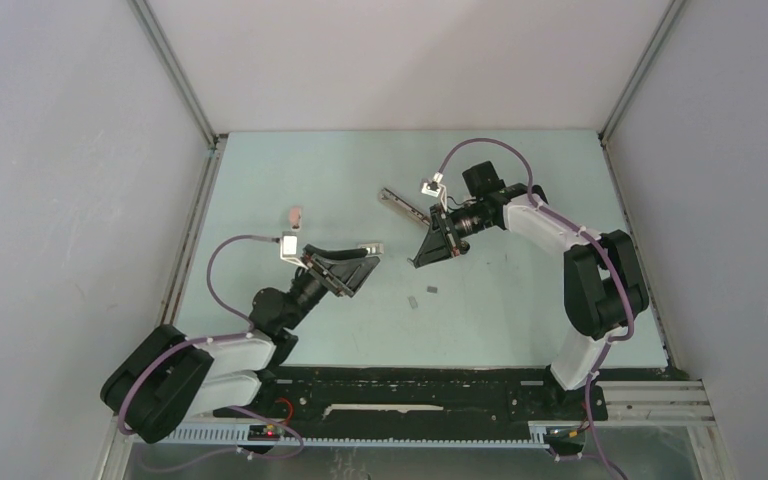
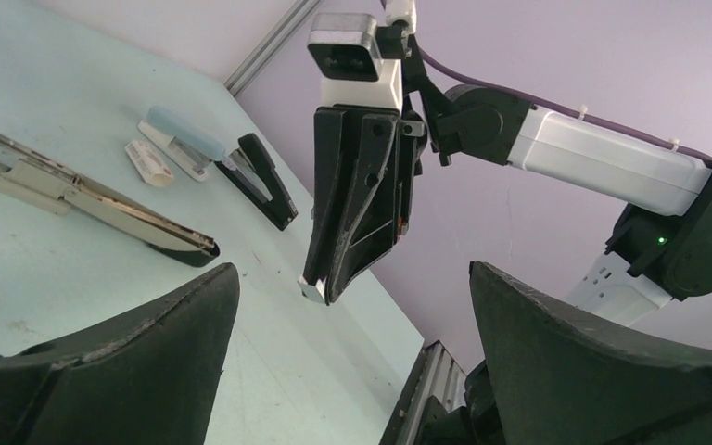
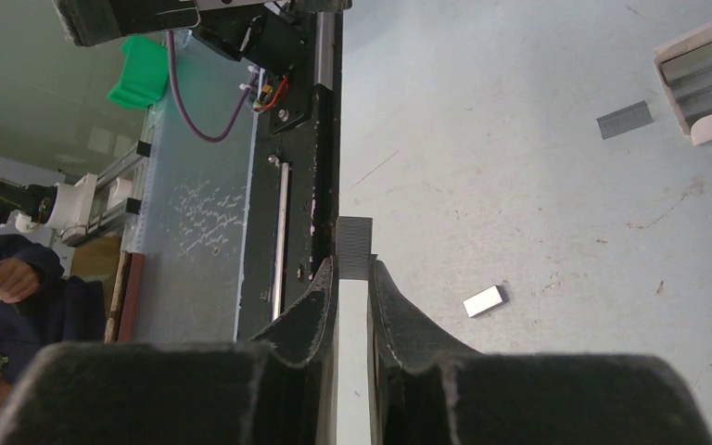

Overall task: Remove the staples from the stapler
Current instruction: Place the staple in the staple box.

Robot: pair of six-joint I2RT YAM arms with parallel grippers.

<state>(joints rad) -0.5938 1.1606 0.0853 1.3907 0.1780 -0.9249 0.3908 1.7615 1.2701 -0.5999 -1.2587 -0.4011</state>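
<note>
Right gripper (image 3: 352,271) is pinched shut on a little strip of staples (image 3: 354,243) that sticks out past its tips. Another loose strip (image 3: 483,300) lies on the worktop (image 3: 519,185) just beside those tips. Left gripper (image 1: 368,256) hangs near the right one, jaws spread wide, nothing in them. The opened stapler (image 1: 400,203) lies just beyond the right gripper.
</note>
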